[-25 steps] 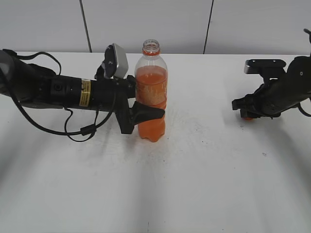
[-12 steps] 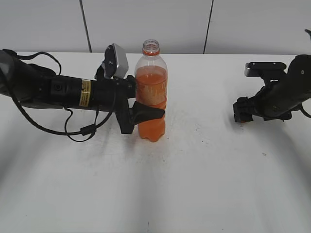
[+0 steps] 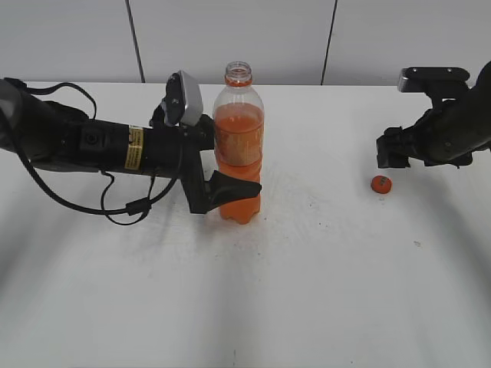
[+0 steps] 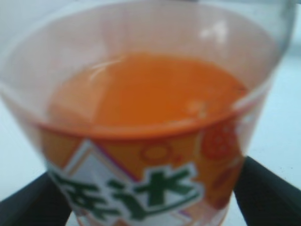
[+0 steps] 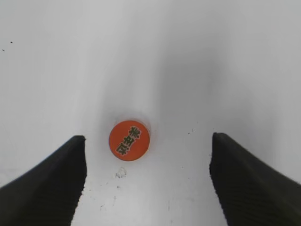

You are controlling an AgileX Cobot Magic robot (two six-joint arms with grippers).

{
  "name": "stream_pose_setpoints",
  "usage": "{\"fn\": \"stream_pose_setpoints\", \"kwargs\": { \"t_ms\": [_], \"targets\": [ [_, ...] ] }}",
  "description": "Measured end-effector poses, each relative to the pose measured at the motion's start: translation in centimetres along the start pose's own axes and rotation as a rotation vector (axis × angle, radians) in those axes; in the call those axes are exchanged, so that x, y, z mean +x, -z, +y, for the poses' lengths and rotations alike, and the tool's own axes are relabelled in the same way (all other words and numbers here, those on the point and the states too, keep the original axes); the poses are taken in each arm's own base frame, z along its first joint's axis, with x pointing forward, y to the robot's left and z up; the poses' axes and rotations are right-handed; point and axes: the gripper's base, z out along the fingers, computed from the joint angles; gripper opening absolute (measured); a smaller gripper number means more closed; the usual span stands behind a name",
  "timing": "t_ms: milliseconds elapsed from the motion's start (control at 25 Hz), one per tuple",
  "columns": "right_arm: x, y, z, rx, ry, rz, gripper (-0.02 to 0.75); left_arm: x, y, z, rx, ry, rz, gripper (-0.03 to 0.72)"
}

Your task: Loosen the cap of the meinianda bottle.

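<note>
Claws differ: my left claw (image 3: 230, 186) is open around the tall clear plastic orange-drink bottle (image 3: 238, 146), my right claw (image 5: 148, 176) spread wide above the small round orange cap (image 5: 129, 140) lying on the white desk (image 3: 307, 291).

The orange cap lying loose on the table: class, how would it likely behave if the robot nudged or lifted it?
The cap looks small and thin, so probably very light. Lying flat on the table, it would likely slide rather than roll. Its low profile may make gripping awkward.

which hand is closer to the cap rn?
Right. The right hand hangs open just above the cap on the table; the left hand is open around the meinianda bottle, far across.
</note>
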Motion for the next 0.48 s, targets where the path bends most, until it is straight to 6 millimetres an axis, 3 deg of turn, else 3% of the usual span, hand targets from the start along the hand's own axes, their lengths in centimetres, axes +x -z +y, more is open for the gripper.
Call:
{"fn": "stream_pose_setpoints", "kwargs": {
  "t_ms": [280, 480],
  "targets": [
    [-1.2, 3.0, 0.1, -0.002, 0.001, -0.059, 0.596, 0.6, 0.9, 0.5, 0.009, -0.021, 0.029, 0.593],
    [-2.0, 5.7, 0.1, -0.002, 0.006, -0.107, 0.596, 1.2, 2.9, 1.1, 0.041, -0.089, 0.091, 0.591]
  ]
}}
